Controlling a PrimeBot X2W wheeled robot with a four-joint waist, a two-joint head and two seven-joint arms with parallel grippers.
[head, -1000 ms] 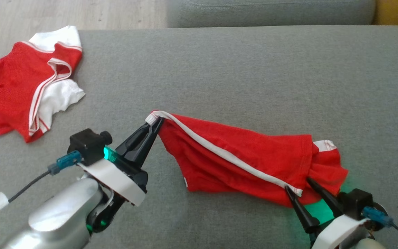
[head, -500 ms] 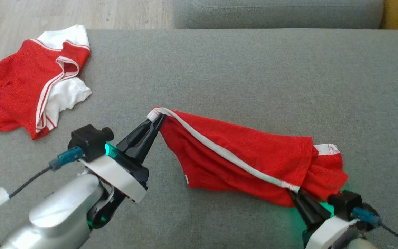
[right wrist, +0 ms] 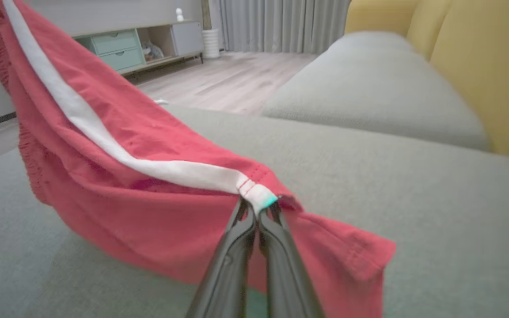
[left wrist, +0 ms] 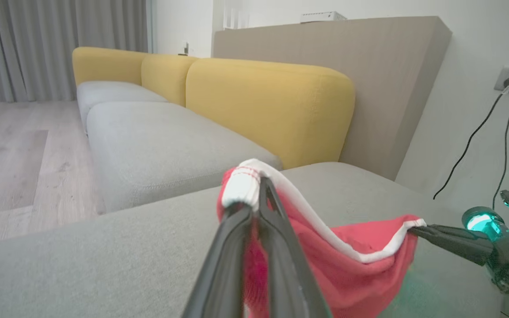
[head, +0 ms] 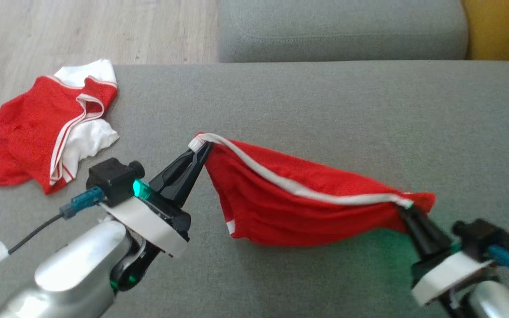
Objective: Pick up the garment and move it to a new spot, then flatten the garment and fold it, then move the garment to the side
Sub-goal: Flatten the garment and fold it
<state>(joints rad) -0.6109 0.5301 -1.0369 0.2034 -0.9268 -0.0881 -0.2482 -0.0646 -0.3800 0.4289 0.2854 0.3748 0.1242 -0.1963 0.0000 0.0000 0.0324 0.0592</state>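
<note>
My right gripper [head: 404, 208] was wide open a moment ago. Now it is shut tight on the end of the white stripe [head: 298, 190] at the right end of the garment [head: 290, 212]. That end is up off the couch [head: 325, 110]. My left gripper [head: 202, 155] is shut too, and it keeps its hold on the left end. So I have both ends now. I think I can carry the garment to a new spot and then lay it flat.

The garment hangs between my two grippers like a little hammock. Its long way runs left to right, and the left end is a bit farther from me. The stripe is on top and the red part sags down. I can't tell if it touches the couch.

Farther off, at the couch's left edge, lies a red and white top [head: 29, 132]. Past it is the wood floor [head: 82, 26].
</note>
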